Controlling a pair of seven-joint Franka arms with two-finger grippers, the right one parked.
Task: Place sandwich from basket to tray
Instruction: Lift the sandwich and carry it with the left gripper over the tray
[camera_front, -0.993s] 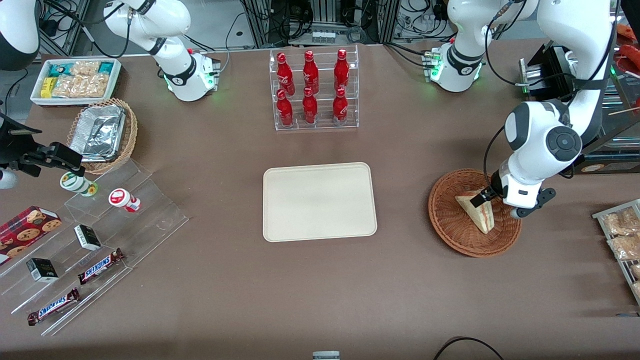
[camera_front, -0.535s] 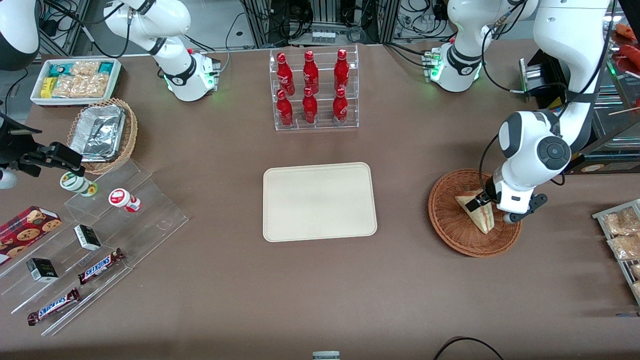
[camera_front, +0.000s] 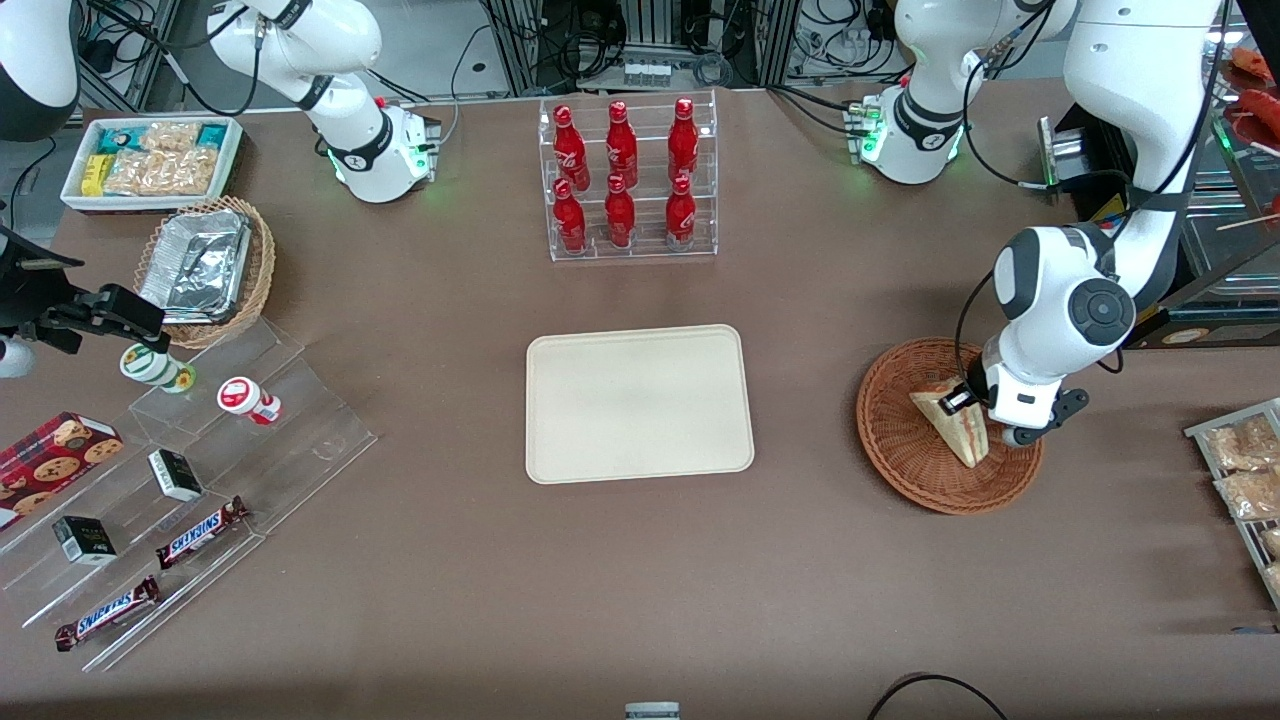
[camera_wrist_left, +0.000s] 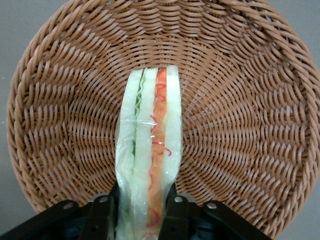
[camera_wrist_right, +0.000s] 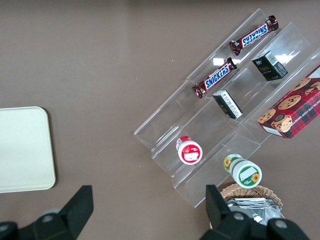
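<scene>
1. Since the earlier frames the working arm's wrist is dropping over the basket (camera_front: 905, 450); in the front view the gripper (camera_front: 968, 402) is sitting at the sandwich (camera_front: 955, 425), which is lying in the basket; transfer is not yet done, lift and carry are remaining.
2. Left wrist view is showing what the front hides: both fingers (camera_wrist_left: 176, 210) are pressing the wrapped wedge's sides, clamped on it.
3. Right wrist view is showing the tray's bare corner, the snack shelf and the foil basket.

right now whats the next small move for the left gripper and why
Probably a straight lift. The gripper has a finger on each side of the sandwich, apparently shut on it, while the sandwich still lies in the basket. Raising it clears the rim before heading to the tray.
</scene>
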